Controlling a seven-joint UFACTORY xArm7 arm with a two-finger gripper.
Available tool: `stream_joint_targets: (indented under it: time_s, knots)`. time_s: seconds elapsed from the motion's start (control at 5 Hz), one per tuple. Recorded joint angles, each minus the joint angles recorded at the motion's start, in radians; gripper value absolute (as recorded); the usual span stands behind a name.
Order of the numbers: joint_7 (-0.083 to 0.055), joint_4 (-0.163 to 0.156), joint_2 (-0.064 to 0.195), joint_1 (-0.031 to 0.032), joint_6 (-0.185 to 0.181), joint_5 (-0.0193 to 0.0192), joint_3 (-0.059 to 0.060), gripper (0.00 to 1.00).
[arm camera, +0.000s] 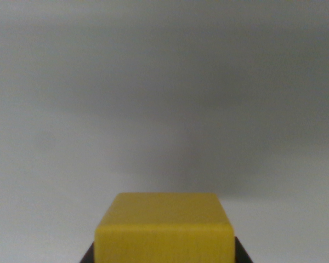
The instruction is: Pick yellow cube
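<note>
Yellow cube sits at the wrist view's bottom centre against a plain grey surface, dark gripper parts touching both lower sides; whether the jaws are clamping it cannot be told

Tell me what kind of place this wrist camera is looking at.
Hard to say for sure: probably a bare lab or test tabletop. All that shows is a plain grey surface, a yellow cube at the bottom edge, and dark gripper parts at its lower corners.
</note>
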Motion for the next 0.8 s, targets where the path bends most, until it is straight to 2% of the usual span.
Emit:
stream_joint_targets:
  time_s: [0.2,0.4,0.6,0.8]
  knots:
    - [0.001,0.026,-0.011,-0.0003,0.037,0.0003,0.000,1.00]
    - [0.001,0.026,-0.011,-0.0003,0.037,0.0003,0.000,1.00]
    - [0.002,0.054,-0.024,-0.0005,0.078,0.0006,0.000,1.00]
    - [0.002,0.054,-0.024,-0.0005,0.078,0.0006,0.000,1.00]
